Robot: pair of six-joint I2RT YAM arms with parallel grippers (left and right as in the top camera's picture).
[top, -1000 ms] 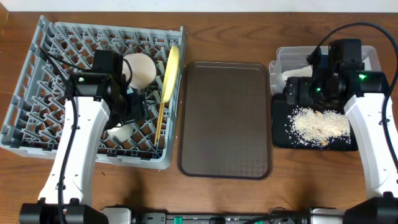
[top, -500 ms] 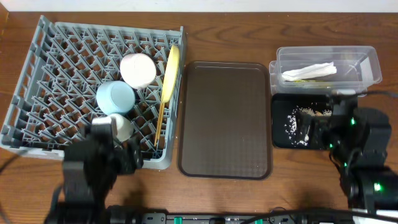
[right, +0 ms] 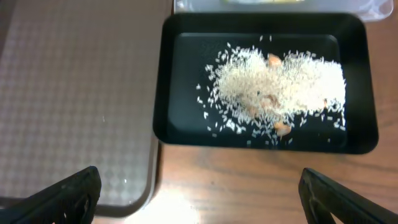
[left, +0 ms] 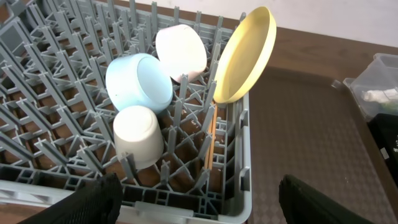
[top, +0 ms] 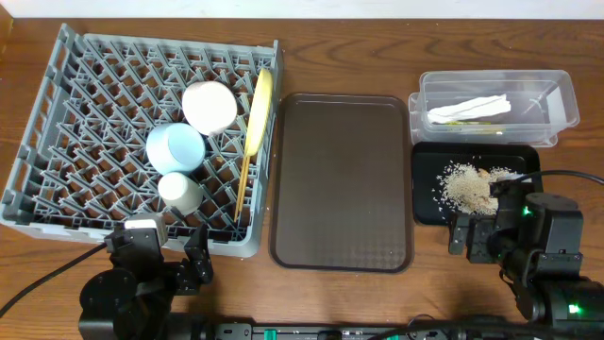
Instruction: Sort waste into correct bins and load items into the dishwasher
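A brown wooden table (top: 377, 38) carries a sorted dinner service. The grey dish rack (top: 24, 179) fills the left. The dark brown serving tray (top: 342, 179) lies in the middle, and the black tray (top: 429, 161) and the clear tub (top: 557, 94) sit end to end on the right. Only the overhead view shows this whole layout. In it the yellow plate (top: 260, 109) appears as a thin sliver along the rack's right wall. The left wrist camera shows the plate (left: 245, 56) standing on edge and leaning outward. It also shows the light blue bowl (left: 140, 81), white bowl (left: 180, 53) and cream cup (left: 138, 135) tipped among the pegs, bases toward the lens. The chopsticks (left: 210, 140) are slotted just below the plate. From above, the white napkin (top: 469, 107) rests in the tub over a yellow-green strip of wrapper (top: 481, 118). The right arm hides a corner of the black tray. The right wrist camera shows that tray's (right: 186, 62) full outline. In it the food scraps (right: 280, 87) resolve into pale grains with a few tan lumps. Both arms hang at the near table edge. The left gripper (left: 198, 190) is spread wide above the rack's front wall and holds nothing. The right gripper (right: 199, 193) is likewise spread apart and holds nothing, just short of the black tray.
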